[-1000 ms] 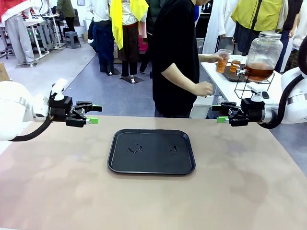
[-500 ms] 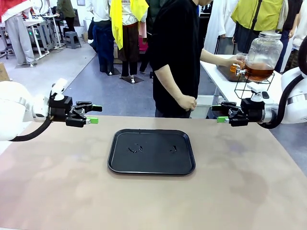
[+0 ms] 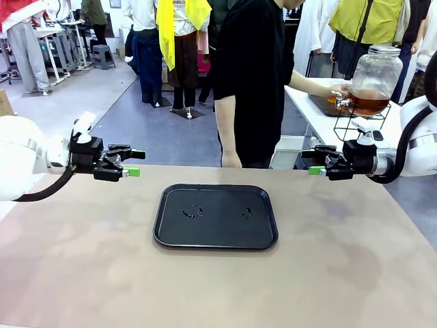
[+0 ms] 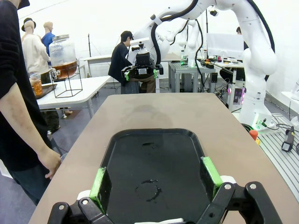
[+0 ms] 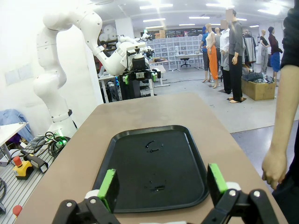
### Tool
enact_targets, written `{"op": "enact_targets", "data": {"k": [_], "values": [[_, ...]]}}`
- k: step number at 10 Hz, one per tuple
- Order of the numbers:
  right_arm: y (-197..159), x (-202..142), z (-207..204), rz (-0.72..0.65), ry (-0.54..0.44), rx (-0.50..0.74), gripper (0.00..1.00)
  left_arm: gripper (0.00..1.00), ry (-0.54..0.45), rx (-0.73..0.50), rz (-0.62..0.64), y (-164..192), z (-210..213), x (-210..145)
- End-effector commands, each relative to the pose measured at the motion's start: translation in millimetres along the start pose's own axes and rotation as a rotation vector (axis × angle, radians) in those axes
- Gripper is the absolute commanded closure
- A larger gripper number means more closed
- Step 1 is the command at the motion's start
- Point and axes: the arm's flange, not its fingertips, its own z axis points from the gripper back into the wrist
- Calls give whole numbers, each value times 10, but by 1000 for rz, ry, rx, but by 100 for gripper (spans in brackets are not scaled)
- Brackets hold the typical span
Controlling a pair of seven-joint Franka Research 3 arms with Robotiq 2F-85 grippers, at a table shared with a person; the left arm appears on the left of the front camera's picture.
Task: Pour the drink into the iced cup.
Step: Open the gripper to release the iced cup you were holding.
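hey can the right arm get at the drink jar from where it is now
Probably not. The jar sits on a wire stand on a separate side table beyond the robot's table, with the person's hand at its spigot. The right gripper, open, hovers at its own table's edge, pointing inward at the tray.

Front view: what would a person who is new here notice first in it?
Probably the black tray in the middle of the brown table, with a few small wet marks on it. Next, the left claw and the right claw, both open, hovering at either side above the table. Behind, a person's hand reaches to the glass dispenser jar of amber drink on a side table.
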Motion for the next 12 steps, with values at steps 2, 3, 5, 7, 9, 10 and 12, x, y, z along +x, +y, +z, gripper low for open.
{"op": "enact_targets", "data": {"k": [2,3,5,7,9,10,12], "values": [[18,30,-9,2,-17,-4,0,0,-4,3,-3,1,-7,18],[18,30,-9,2,-17,-4,0,0,-4,3,-3,1,-7,18],[18,30,-9,2,-17,-4,0,0,-4,3,-3,1,-7,18],[18,30,-9,2,-17,-4,0,0,-4,3,-3,1,-7,18],[18,30,-9,2,-17,-4,0,0,-4,3,-3,1,-7,18],[18,30,-9,2,-17,-4,0,0,-4,3,-3,1,-7,18],[18,30,-9,2,-17,-4,0,0,-4,3,-3,1,-7,18]]}}
